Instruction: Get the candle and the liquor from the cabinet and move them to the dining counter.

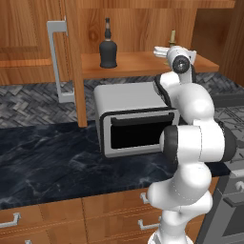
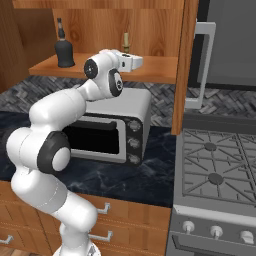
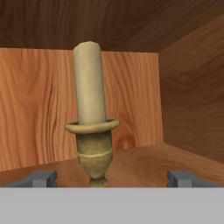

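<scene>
At the bottom of the hand view the claw (image 3: pixel 112 177) stood wide open, gripping nothing, its tips either side of the candle (image 3: pixel 92 118). The candle stood upright, frame centre, on the cabinet (image 1: pixel 143 62) shelf. Farther left, upper left in the right base view, stood the liquor (image 2: pixel 63 47).

A rendered home kitchen. A silver toaster oven (image 1: pixel 136 119) sits on a dark marble-look countertop (image 1: pixel 47 162) beside a grey gas stove (image 2: pixel 215 175). Reddish-brown wooden wall cabinet (image 1: pixel 138 28) hangs above, wooden drawers (image 1: pixel 109 214) below.
</scene>
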### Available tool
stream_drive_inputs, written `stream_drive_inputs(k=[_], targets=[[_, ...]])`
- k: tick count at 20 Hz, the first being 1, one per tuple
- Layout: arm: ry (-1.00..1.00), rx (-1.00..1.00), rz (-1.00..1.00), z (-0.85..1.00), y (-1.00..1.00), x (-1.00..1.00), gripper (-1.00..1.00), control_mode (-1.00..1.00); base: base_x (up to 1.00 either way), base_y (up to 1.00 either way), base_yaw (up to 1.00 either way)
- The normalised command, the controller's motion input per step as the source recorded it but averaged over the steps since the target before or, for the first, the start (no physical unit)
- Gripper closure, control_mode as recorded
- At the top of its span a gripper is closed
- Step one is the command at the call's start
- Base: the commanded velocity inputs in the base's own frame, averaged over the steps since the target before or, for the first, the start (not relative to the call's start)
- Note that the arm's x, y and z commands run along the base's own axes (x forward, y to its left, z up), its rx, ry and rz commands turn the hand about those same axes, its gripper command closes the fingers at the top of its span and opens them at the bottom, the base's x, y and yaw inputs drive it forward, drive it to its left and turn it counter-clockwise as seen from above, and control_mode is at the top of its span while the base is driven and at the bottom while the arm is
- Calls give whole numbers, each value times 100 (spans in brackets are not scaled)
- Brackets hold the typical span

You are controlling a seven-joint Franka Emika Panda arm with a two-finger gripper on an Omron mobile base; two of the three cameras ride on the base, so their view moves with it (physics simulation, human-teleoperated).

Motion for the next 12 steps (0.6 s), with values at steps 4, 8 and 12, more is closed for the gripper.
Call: stream_drive_inputs(k=[4,8,12], targets=[[0,0,0,0,0,0,-100,-100,0,0,0],[0,0,0,0,8,5,-100,-100,0,0,0],[0,0,0,0,14,11,-100,-100,0,0,0]])
